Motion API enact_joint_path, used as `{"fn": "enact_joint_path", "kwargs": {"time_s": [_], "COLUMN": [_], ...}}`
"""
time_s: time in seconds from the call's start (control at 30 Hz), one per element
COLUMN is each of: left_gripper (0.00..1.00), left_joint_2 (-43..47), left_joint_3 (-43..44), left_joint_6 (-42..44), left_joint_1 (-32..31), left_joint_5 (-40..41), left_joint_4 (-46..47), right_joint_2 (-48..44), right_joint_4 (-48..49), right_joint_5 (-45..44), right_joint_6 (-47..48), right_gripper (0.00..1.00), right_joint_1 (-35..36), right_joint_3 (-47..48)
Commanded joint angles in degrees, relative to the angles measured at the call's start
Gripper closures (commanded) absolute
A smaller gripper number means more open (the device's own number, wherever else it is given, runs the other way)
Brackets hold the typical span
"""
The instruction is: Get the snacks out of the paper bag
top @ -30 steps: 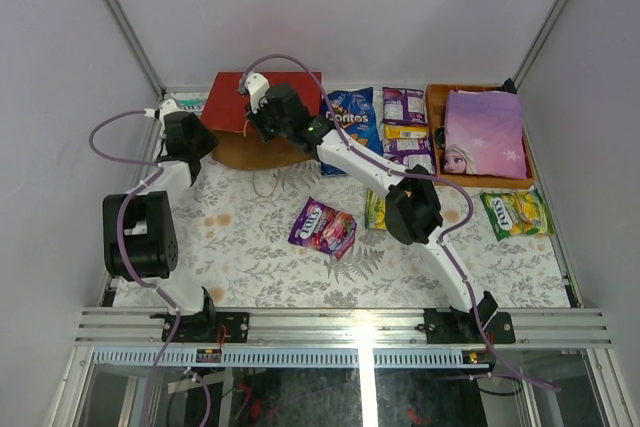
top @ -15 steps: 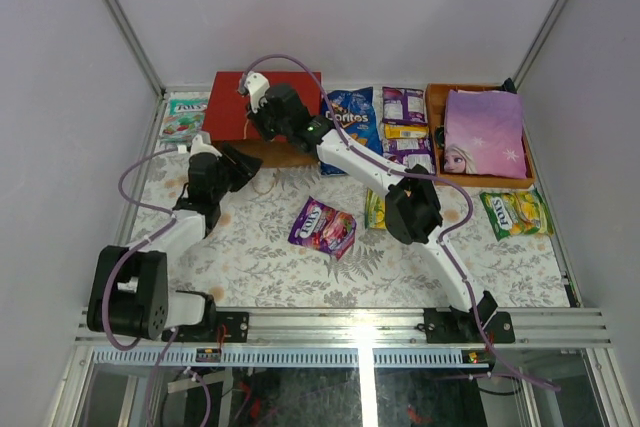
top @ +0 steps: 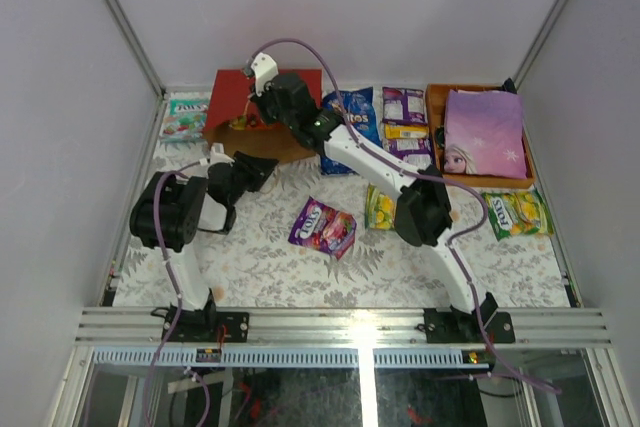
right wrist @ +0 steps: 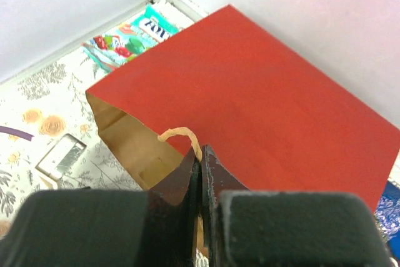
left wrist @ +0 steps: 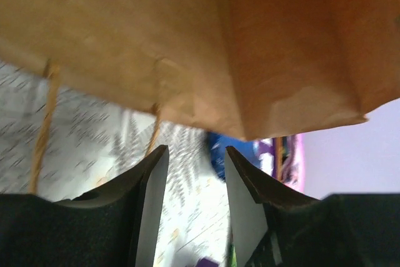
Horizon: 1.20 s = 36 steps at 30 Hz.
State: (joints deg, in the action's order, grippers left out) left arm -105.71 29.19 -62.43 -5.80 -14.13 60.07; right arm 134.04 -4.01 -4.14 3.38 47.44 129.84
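The red paper bag lies at the back left, its brown mouth facing the arms. My right gripper is shut on the bag's tan cord handle and holds the upper lip up; its fingertips sit over the red side. A yellow-red packet shows inside the mouth. My left gripper is open and empty just below the mouth; in the left wrist view the kraft paper hangs above it. A Doritos bag, a purple pack and a teal pack lie outside.
An orange tray with a lilac princess item stands at the back right. More packets lie beside it: purple, yellow, yellow-green and another. Two loose cords hang before the left gripper.
My left arm swung from the bag's left side to just below its mouth. My right gripper lifted the handle, so the mouth stands more open.
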Motion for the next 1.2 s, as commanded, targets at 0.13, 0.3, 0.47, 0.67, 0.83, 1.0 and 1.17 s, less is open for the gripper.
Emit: {"fn": "enact_joint_path", "kwargs": {"time_s": [0.13, 0.3, 0.47, 0.67, 0.83, 1.0, 1.17], "left_gripper": [0.52, 0.52, 0.50, 0.45, 0.44, 0.43, 0.41], "left_joint_2": [-7.2, -12.0, -13.8, -14.3, -14.2, -14.5, -15.6], "left_joint_3": [7.1, 8.8, 10.0, 13.0, 18.9, 26.5, 32.1], "left_joint_6": [-10.2, -17.6, -18.6, -21.4, -23.8, -26.8, -30.4], "left_joint_1": [0.5, 0.5, 0.4, -1.5, -4.4, -7.8, -10.4], "left_joint_5": [4.9, 7.2, 13.2, 22.4, 30.1, 38.7, 44.2], "left_joint_4": [21.3, 25.9, 21.8, 15.5, 3.2, -13.4, -24.7], "right_joint_2": [-6.1, -6.8, -8.0, -8.3, -9.9, -11.6, -13.8], "right_joint_4": [5.8, 5.5, 6.8, 7.4, 8.2, 8.5, 10.0], "right_joint_5": [-1.8, -1.9, -1.8, -1.2, -1.1, -1.1, -1.2], "right_joint_6": [-1.0, -0.9, -2.0, -4.3, -5.7, -5.9, -5.9], "right_gripper": [1.00, 1.00, 1.00, 1.00, 1.00, 1.00, 1.00], "right_joint_1": [-0.3, -0.4, -0.3, -0.3, -0.3, -0.3, -0.4], "right_joint_3": [0.8, -0.3, -2.2, -2.4, -5.0, -7.2, -10.6]}}
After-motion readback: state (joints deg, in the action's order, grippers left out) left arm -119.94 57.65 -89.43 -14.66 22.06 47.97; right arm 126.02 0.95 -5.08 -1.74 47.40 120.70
